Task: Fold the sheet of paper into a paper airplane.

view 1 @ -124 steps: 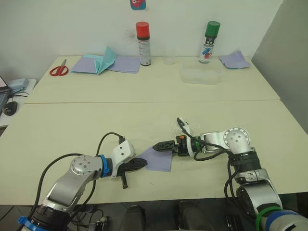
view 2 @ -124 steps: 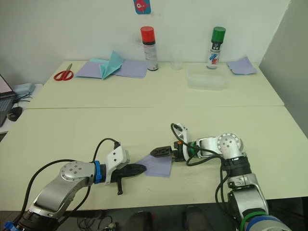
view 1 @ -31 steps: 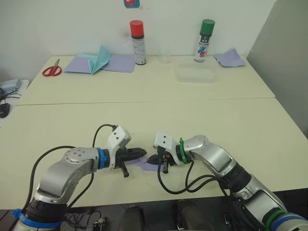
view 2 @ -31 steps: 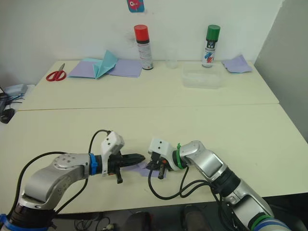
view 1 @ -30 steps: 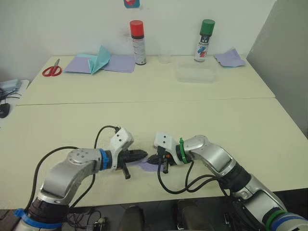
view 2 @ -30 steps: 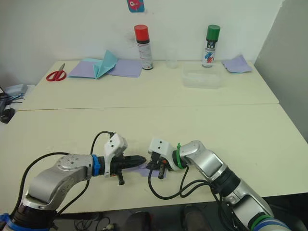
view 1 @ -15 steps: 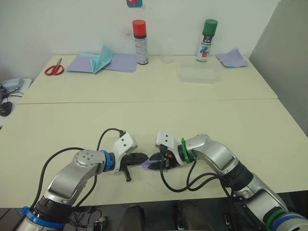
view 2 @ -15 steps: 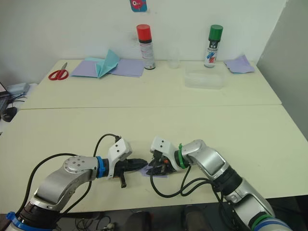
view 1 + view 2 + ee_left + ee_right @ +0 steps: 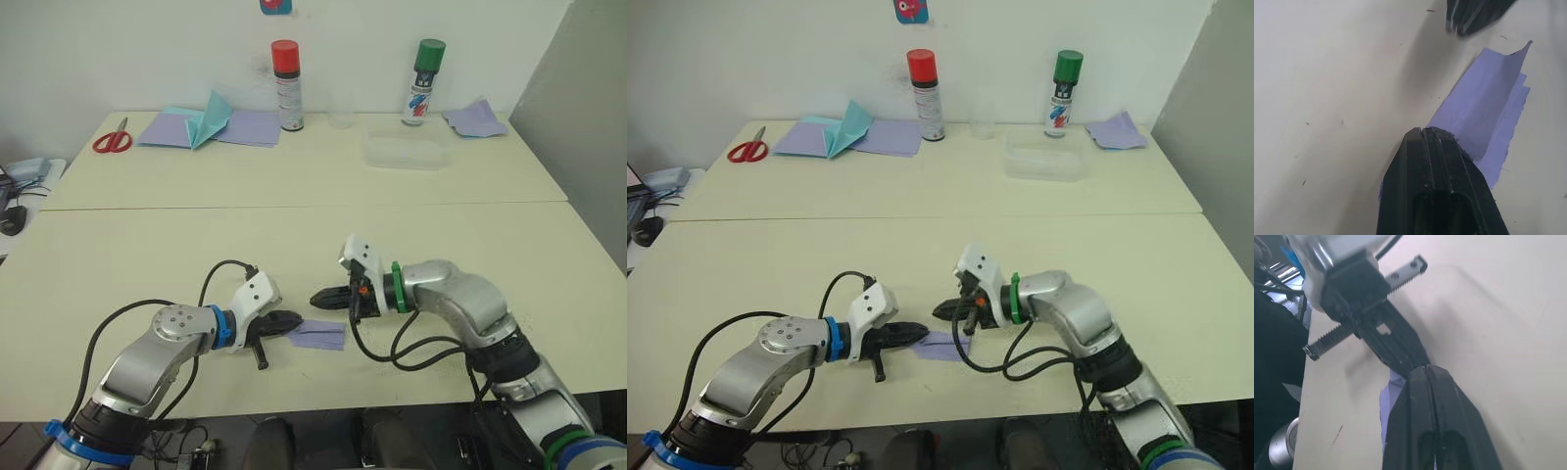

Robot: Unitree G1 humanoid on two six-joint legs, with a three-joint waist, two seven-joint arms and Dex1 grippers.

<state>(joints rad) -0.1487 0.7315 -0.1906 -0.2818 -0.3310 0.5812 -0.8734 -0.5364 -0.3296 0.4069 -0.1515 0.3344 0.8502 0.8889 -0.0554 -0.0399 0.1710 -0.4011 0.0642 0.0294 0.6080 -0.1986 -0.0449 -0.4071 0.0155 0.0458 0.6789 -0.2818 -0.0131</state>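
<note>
Now the folded sheet of paper lies flat on the tabletop with the left fingers shut together pressing its near end, so the right fingers, also shut, hovering above, should rub the crease slowly.

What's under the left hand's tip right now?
The left hand, fingers together, lies over the near edge of the folded sheet of paper on the table. The paper beneath the fingers is hidden.

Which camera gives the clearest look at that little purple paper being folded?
The left wrist view: the sheet of paper appears large, its layers and raised flap visible. The eye views show a small flat strip; the right wrist view, a sliver.
</note>
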